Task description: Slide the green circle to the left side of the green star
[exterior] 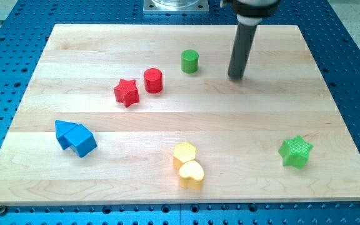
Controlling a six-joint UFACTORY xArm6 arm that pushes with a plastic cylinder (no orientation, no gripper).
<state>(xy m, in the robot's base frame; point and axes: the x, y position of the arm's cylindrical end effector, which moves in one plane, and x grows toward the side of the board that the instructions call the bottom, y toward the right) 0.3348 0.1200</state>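
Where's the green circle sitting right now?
The green circle is near the view's top centre, just left of my tip and right of the red cylinder; not touching either.

The rod (242, 47) runs off the view's top.

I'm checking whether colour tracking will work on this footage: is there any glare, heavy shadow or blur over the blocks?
Camera view: lighting is even and soft, with no glare on the wooden board; the green circle and green star are sharp, casting only faint shadows; my tip stands to the view's right of the green circle, apart from it, with a small soft shadow at its base.
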